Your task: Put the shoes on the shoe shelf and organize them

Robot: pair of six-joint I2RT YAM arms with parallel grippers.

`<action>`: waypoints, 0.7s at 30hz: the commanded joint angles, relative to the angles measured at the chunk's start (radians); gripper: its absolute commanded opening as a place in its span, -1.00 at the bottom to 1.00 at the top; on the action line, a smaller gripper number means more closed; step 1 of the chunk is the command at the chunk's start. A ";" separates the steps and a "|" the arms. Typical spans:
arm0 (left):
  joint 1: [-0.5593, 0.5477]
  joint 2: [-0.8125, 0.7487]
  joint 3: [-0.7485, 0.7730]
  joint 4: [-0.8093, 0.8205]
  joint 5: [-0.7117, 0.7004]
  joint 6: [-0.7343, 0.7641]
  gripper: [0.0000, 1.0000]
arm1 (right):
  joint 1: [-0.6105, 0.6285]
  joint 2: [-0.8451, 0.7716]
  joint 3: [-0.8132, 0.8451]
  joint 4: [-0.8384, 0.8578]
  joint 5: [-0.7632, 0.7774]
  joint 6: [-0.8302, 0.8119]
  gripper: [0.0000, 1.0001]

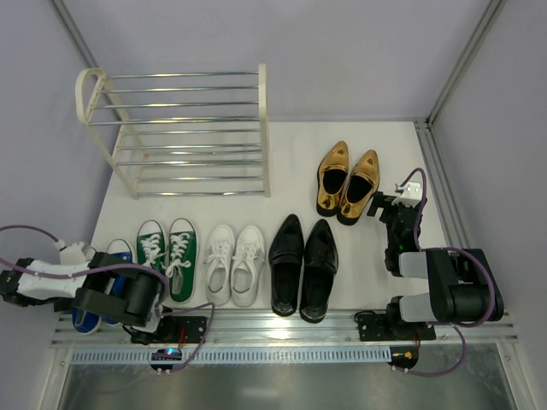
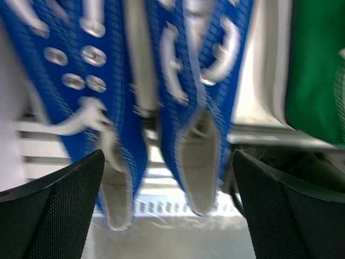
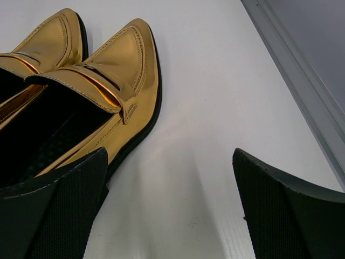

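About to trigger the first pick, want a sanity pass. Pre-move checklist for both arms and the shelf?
1. Left gripper open: ok.
2. Left gripper lined up on the blue sneakers: ok, both heel openings sit between its fingers.
3. Left gripper's height above the sneakers: cannot tell, the wrist view is blurred.
4. Right gripper open: ok.
5. Right gripper centred on the gold shoes: not ok, they lie off to one side by one finger, with bare table between the fingers.
6. Shoe shelf ready to receive: ok, upright with no shoes on its rods.
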 commanded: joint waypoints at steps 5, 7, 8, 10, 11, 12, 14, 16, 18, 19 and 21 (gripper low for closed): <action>0.013 -0.051 -0.021 0.222 0.177 -0.046 0.99 | 0.001 -0.007 0.006 0.076 -0.002 -0.006 0.95; 0.013 -0.083 -0.039 0.244 0.208 -0.053 0.99 | 0.001 -0.008 0.006 0.076 0.000 -0.006 0.95; 0.014 -0.091 -0.062 0.253 0.220 -0.048 0.99 | 0.001 -0.007 0.006 0.076 -0.002 -0.006 0.95; 0.013 -0.083 -0.083 0.267 0.233 -0.042 1.00 | 0.001 -0.009 0.006 0.076 0.000 -0.007 0.95; 0.013 -0.076 -0.105 0.303 0.230 -0.052 0.99 | 0.001 -0.008 0.005 0.076 -0.002 -0.006 0.95; 0.013 -0.066 -0.119 0.327 0.219 -0.062 0.99 | 0.001 -0.007 0.006 0.076 -0.003 -0.006 0.95; 0.013 -0.025 -0.145 0.368 0.207 -0.069 0.97 | 0.001 -0.009 0.005 0.075 0.000 -0.006 0.95; 0.014 0.003 -0.179 0.432 0.194 -0.082 0.93 | 0.001 -0.009 0.006 0.076 -0.002 -0.006 0.95; 0.013 0.033 -0.209 0.480 0.190 -0.091 0.90 | 0.001 -0.009 0.006 0.076 0.000 -0.006 0.95; 0.013 0.043 -0.220 0.529 0.187 -0.094 0.88 | 0.001 -0.009 0.006 0.076 -0.002 -0.006 0.95; 0.014 0.062 -0.228 0.551 0.193 -0.094 0.84 | 0.001 -0.007 0.006 0.076 -0.002 -0.006 0.95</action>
